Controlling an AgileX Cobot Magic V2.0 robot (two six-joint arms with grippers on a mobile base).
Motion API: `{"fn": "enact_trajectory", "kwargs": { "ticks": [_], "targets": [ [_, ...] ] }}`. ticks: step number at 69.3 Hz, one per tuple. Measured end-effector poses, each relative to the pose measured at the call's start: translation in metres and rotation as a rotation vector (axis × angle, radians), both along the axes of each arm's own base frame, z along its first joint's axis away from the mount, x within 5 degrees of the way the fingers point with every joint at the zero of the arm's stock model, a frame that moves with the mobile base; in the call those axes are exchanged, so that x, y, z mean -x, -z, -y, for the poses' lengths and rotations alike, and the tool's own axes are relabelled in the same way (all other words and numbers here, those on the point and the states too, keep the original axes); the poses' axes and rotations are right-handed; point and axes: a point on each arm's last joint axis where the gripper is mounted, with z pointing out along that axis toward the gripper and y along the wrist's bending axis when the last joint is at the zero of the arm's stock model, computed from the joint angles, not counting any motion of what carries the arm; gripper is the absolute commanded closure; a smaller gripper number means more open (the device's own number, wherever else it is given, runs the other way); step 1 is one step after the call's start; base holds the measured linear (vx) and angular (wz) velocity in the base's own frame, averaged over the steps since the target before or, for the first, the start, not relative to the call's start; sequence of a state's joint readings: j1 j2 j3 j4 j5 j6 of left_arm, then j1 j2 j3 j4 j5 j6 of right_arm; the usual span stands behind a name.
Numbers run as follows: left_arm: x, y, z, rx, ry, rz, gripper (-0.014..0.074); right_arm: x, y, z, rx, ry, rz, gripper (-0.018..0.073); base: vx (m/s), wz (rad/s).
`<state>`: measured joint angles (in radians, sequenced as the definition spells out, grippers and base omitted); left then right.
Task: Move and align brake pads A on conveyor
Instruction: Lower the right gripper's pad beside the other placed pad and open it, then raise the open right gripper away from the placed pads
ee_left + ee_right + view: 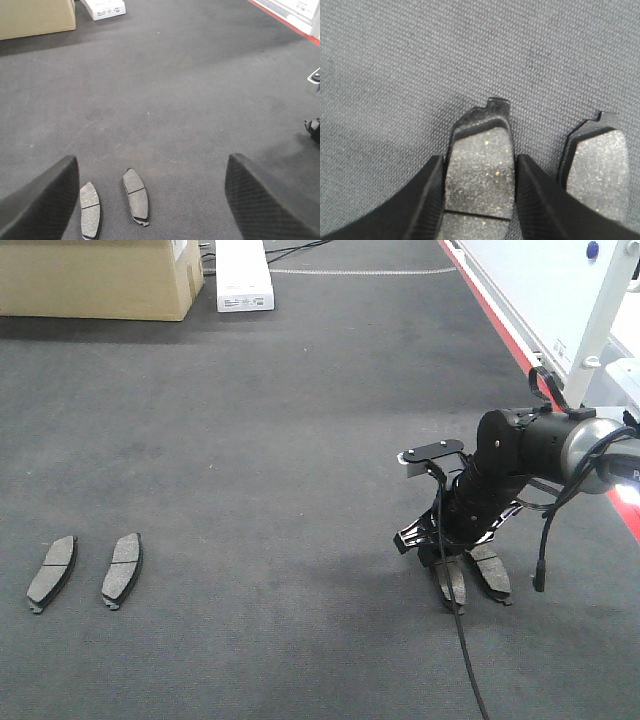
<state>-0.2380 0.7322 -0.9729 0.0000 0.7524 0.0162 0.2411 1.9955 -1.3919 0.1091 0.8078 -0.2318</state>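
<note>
Two brake pads lie side by side, grey face up, at the left of the dark conveyor belt. In the left wrist view the same pair lies below my left gripper, which hangs open and wide above the belt, holding nothing. At the right, my right gripper reaches down onto a third pad, with another pad just beside it. Seen from the right wrist, the fingers press both long edges of that pad, which rests on the belt. Its neighbour lies untouched to the right.
A cardboard box and a white box stand at the belt's far left. A red strip runs along the right edge, with a white panel and post beyond it. The right arm's cable trails toward the front.
</note>
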Motion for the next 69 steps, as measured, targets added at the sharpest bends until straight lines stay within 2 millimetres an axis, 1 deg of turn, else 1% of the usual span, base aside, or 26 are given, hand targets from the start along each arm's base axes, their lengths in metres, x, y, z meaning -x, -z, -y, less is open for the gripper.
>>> {"fn": "enact_trajectory", "kwargs": {
  "ticks": [8, 10, 14, 15, 22, 27, 32, 38, 42, 49, 60, 69],
  "targets": [
    [0.000, 0.000, 0.000, 0.000, 0.000, 0.000, 0.0035, 0.000, 0.000, 0.000, -0.001, 0.000, 0.000, 0.0302, 0.00, 0.00],
    [0.000, 0.000, 0.000, 0.000, 0.000, 0.000, 0.0035, 0.000, 0.000, 0.000, -0.002, 0.001, 0.000, 0.0243, 0.00, 0.00],
    [0.000, 0.000, 0.000, 0.000, 0.000, 0.000, 0.0035, 0.000, 0.000, 0.000, -0.004, 0.002, -0.001, 0.0157, 0.00, 0.00],
    [0.000, 0.000, 0.000, 0.000, 0.000, 0.000, 0.0035, 0.000, 0.000, 0.000, -0.003, 0.002, -0.001, 0.0120, 0.00, 0.00],
    [0.000, 0.000, 0.000, 0.000, 0.000, 0.000, 0.0035, 0.000, 0.000, -0.001, -0.016, 0.009, -0.003, -0.0045, 0.00, 0.00],
    [0.000, 0.000, 0.000, 0.000, 0.000, 0.000, 0.0035, 0.000, -0.001, -0.002, -0.023, 0.013, -0.002, -0.0120, 0.00, 0.00],
    [0.000, 0.000, 0.000, 0.000, 0.000, 0.000, 0.0035, -0.001, -0.002, -0.002, -0.026, 0.014, 0.002, -0.0157, 0.00, 0.00],
    [0.000, 0.000, 0.000, 0.000, 0.000, 0.000, 0.0035, -0.003, -0.006, -0.003, -0.029, 0.014, 0.014, -0.0158, 0.00, 0.00],
    [0.000, 0.000, 0.000, 0.000, 0.000, 0.000, 0.0035, -0.003, -0.012, -0.003, -0.033, 0.013, 0.028, -0.0147, 0.00, 0.00],
    [0.000, 0.000, 0.000, 0.000, 0.000, 0.000, 0.0035, 0.001, -0.031, -0.002, -0.047, 0.015, 0.071, -0.0109, 0.00, 0.00],
    [0.000, 0.000, 0.000, 0.000, 0.000, 0.000, 0.0035, 0.015, -0.078, 0.001, -0.080, 0.016, 0.163, -0.0028, 0.00, 0.00],
    [0.000, 0.000, 0.000, 0.000, 0.000, 0.000, 0.0035, 0.035, -0.127, 0.006, -0.109, 0.012, 0.274, 0.0006, 0.00, 0.00]
  ]
}}
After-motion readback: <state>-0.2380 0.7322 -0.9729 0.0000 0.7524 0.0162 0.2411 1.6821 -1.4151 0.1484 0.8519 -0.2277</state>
